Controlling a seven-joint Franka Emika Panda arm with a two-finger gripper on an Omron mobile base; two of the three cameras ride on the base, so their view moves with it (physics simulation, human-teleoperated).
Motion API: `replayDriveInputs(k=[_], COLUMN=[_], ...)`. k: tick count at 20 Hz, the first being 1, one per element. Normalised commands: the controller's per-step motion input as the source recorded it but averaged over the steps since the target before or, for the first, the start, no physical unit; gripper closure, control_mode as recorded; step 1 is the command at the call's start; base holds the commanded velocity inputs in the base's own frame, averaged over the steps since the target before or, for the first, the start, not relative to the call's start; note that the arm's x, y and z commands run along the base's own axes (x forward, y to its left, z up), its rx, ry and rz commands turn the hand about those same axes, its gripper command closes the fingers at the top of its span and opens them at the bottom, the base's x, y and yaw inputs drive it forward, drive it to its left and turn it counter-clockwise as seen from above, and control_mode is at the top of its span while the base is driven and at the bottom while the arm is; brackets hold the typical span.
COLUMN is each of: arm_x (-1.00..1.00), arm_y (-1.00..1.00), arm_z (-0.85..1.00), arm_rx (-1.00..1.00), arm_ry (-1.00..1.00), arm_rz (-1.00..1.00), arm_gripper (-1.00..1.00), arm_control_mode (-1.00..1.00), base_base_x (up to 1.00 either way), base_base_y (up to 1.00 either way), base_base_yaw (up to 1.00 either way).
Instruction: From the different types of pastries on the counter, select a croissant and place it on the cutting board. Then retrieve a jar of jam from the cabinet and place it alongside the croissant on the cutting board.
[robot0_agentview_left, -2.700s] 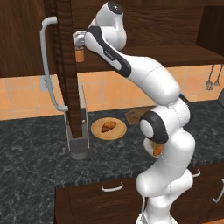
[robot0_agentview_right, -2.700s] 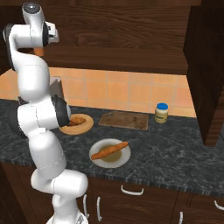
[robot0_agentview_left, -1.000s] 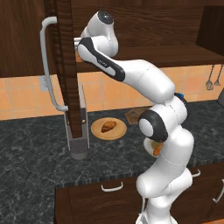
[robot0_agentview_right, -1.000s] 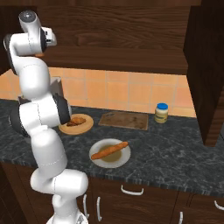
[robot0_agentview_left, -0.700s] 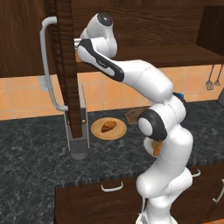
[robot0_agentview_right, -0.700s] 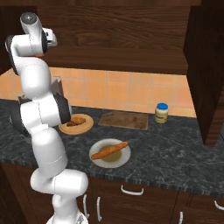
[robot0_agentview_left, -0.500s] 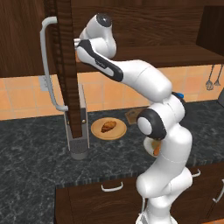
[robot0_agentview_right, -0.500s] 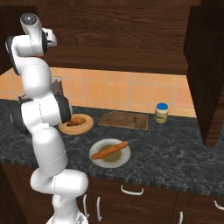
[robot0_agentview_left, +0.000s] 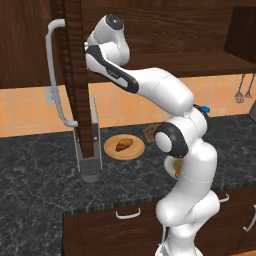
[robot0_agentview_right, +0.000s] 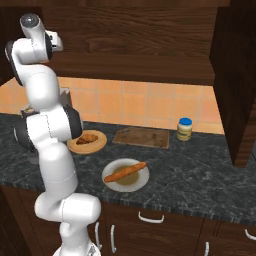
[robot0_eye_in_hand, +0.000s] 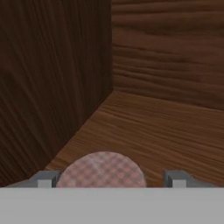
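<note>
My gripper (robot0_eye_in_hand: 109, 179) is inside the cabinet (robot0_agentview_left: 150, 25), open, with its fingertips (robot0_eye_in_hand: 45, 179) on either side of the jar of jam (robot0_eye_in_hand: 101, 168). Only the jar's round, pinkish checkered top shows, and a gap remains at the right finger. In the left base view the open cabinet door (robot0_agentview_left: 75, 75) hides the hand. The croissant (robot0_agentview_right: 87, 138) lies on a round tan plate (robot0_agentview_right: 100, 145) on the counter (robot0_agentview_right: 200, 165). To its right the cutting board (robot0_agentview_right: 141, 137) lies bare. The stick-shaped bread (robot0_agentview_right: 125, 171) rests on a pale dish (robot0_agentview_right: 142, 182).
A pale jar with a blue lid (robot0_agentview_right: 184, 129) stands right of the board by the tiled wall. The door's long bar handle (robot0_agentview_left: 52, 75) juts out at the left. A grey metal block (robot0_agentview_left: 90, 150) stands on the counter under the door. Utensils (robot0_agentview_left: 243, 92) hang at the far right.
The arm has pushed the hand deeper into the cabinet, towards the jar. The orange jar that showed by the door edge in the left base view is now covered by the hand.
</note>
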Motion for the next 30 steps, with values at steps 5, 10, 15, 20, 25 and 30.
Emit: replayDriveInputs(k=[5, 10, 15, 20, 25, 30], arm_x=[0.00, -0.31, -0.84, -0.13, -0.02, -0.69], arm_y=[0.00, -0.04, -0.14, -0.63, -1.00, -1.00], arm_z=[0.00, 0.00, 0.00, 0.17, 0.77, 0.57], arm_rx=[0.00, 0.01, 0.04, 0.11, 0.20, 0.20], arm_ry=[0.00, -0.14, -0.39, -0.06, -0.06, -0.06], arm_rz=[0.00, -0.06, -0.09, -0.01, 0.01, 0.11], arm_gripper=[1.00, 1.00, 1.00, 1.00, 1.00, 1.00], arm_control_mode=[-1.00, -1.00, -1.00, -1.00, -1.00, -1.00], base_base_x=[0.00, 0.00, 0.00, 0.00, 0.00, 0.00], base_base_y=[0.00, 0.00, 0.00, 0.00, 0.00, 0.00], base_base_yaw=[0.00, 0.00, 0.00, 0.00, 0.00, 0.00])
